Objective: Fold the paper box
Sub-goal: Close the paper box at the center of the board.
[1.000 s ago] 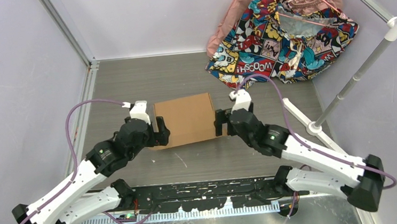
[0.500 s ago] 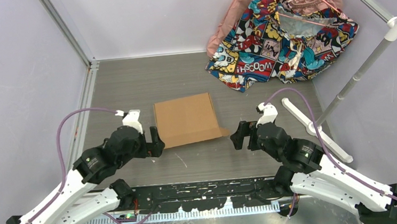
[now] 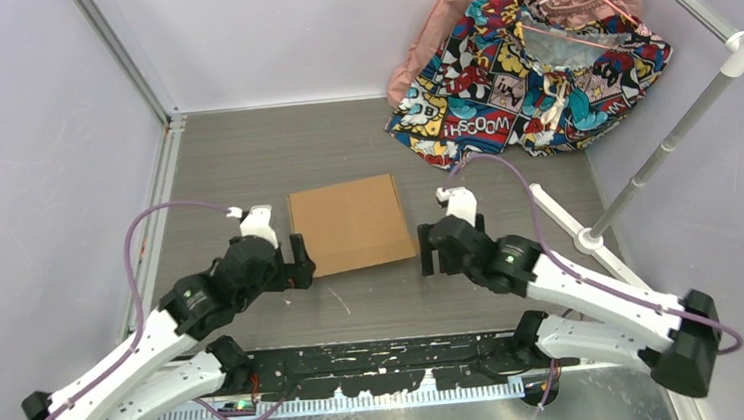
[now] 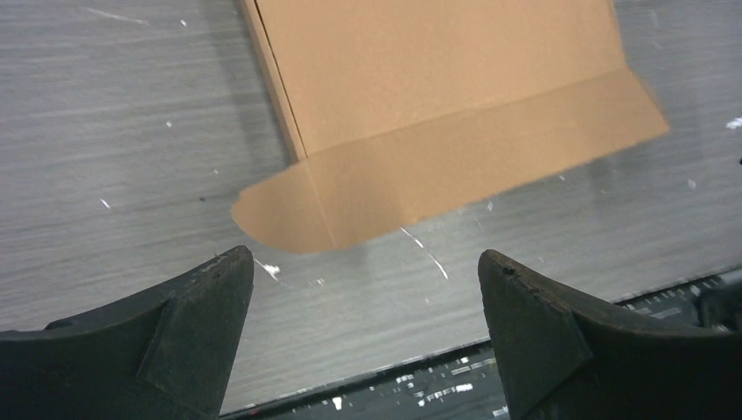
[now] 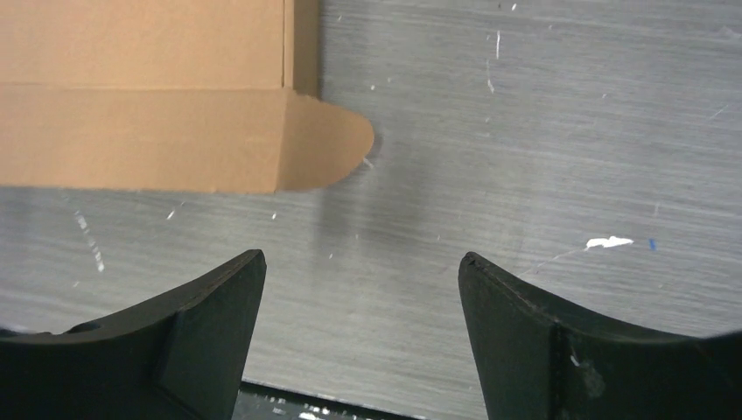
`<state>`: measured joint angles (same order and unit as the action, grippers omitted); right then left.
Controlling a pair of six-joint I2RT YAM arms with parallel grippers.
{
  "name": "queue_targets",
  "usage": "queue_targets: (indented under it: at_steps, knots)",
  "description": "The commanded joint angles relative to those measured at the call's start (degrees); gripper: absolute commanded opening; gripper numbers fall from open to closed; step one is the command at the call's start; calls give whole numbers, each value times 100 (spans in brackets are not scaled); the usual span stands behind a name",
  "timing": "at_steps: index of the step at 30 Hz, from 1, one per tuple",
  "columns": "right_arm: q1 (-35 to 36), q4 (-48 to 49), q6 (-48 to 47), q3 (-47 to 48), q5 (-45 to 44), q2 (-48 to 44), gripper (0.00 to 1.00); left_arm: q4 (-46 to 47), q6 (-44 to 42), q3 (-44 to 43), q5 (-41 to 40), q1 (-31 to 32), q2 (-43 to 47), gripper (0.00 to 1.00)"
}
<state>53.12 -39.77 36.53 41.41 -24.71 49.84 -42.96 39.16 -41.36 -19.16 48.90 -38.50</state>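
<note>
Item: paper box, plain brown corrugated card, lying flat and closed near the middle of the grey worktop, well apart from the comic-print cloth heaped at the far right corner. Condition: the lid panel is down. The front flap is untucked and lies out along the near edge on the worktop, with a rounded left tab and a rounded right tab at its ends. Left gripper: fingers spread wide, empty, just beside the near-left corner and not touching the card. Right gripper: fingers likewise spread, empty, just beside the near-right corner and clear of the card. Step in hand, as judged: tucking the front flap and its tabs to finish the closure. Handling note: both ends probably need working together so the box does not swivel or slide on the smooth worktop. Each tab should bend inward along its score before the flap is raised. The lid will likely spring up unless one gripper presses it down while the other feeds the flap in.
</note>
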Motion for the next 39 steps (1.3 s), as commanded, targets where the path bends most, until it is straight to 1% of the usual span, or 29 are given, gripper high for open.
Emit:
queue_targets:
  at_steps: [1,3,4,6,8,9,12,14,20,28,33,39]
  knots:
    - [-87,553,-531,748,-771,993,81,448,-312,-545,-830,-39,-1051,100]
    - [-294,878,-721,1009,-604,1459,74,522,-345,-714,-729,-308,-1624,100]
    - [-456,1044,-785,1105,-425,1652,71,686,-367,-752,-475,-506,-1884,100]
    - [-890,1380,-933,1297,292,2034,63,1021,-382,-731,72,-1091,-2317,100]
    - [-1103,1608,-1046,1513,726,2368,55,1216,-409,-731,346,-1396,-2539,100]
    - [-1152,1631,-1118,1641,806,2524,52,1222,-435,-770,302,-1437,-2631,99]
    - [-1155,1686,-1417,1927,1099,2899,50,1250,-516,-850,140,-1440,-2696,98]
    - [-1156,1615,-1541,2085,1368,3121,46,1247,-549,-845,91,-1437,-2697,97]
    - [-1158,1684,-1644,1995,1683,3537,45,1521,-542,-627,204,-1441,-2831,94]
    - [-1156,1581,-1615,1907,1709,3876,47,1948,-509,-319,355,-1439,-3222,92]
    - [-1162,1417,-1621,1907,1666,3904,49,2128,-472,-179,490,-1445,-3438,91]
    - [-1155,1393,-1591,1866,1484,3689,49,1956,-451,-250,486,-1439,-2945,91]
